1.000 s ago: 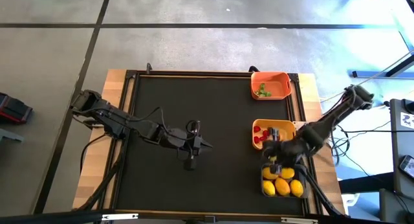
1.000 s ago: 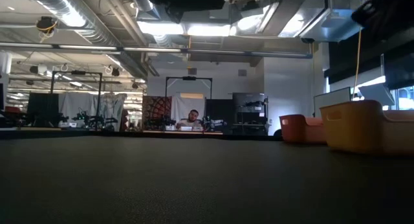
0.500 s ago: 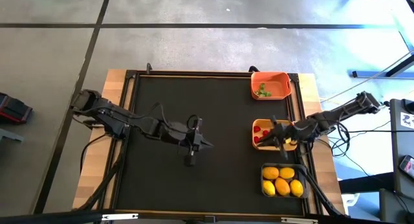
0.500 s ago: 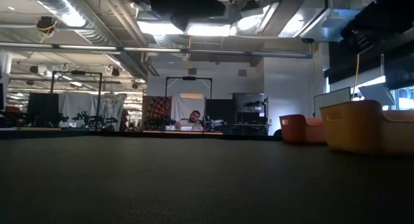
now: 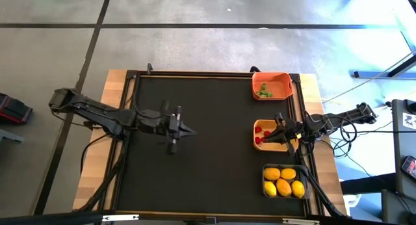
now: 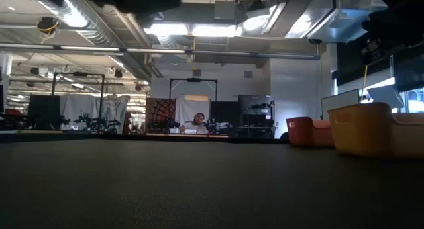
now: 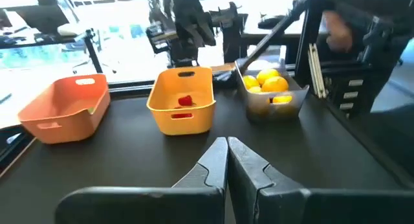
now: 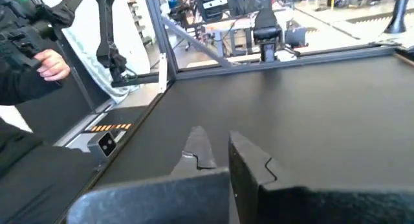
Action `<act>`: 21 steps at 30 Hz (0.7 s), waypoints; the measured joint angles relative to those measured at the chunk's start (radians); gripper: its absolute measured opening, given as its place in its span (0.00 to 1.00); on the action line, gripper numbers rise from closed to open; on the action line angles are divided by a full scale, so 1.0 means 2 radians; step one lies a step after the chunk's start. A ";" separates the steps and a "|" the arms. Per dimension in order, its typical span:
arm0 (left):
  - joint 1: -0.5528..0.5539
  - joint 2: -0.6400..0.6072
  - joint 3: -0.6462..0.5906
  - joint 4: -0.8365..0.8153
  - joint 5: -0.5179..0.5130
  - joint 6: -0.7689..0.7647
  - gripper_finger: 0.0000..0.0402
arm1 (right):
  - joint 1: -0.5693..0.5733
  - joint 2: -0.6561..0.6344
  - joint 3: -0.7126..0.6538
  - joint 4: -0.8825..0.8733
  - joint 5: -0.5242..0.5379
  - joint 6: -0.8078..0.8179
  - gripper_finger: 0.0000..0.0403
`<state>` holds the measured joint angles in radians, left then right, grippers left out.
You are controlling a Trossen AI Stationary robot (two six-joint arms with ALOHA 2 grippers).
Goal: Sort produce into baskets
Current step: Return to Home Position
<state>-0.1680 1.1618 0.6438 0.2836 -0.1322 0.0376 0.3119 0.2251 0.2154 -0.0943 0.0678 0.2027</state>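
Observation:
Three baskets stand in a row along the table's right edge. The orange basket holds tiny green pieces. The yellow basket holds red pieces. The dark basket holds several yellow lemons. My right gripper hovers over the yellow basket, its fingers a little apart and empty. My left gripper is shut and empty above the table's middle left, pointing toward the baskets; its own view shows the closed fingertips.
A raised dark frame borders the black mat. A person's hand shows beyond the table edge in the right wrist view. The low view shows the orange basket and the yellow basket at its right.
My right gripper has gone from over the dark basket toward the far edge and now hangs over the yellow basket, its arm drawn back toward the table's right. My left gripper has drawn back toward the table's left edge and slightly toward the far edge.

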 joint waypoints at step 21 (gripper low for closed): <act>0.024 -0.199 -0.144 0.036 -0.002 -0.026 0.01 | 0.001 -0.044 -0.037 0.022 0.020 -0.054 0.00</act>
<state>-0.1190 0.7637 0.3567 0.3559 -0.1356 -0.0142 0.3130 0.1379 0.1417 -0.0503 0.1075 0.0948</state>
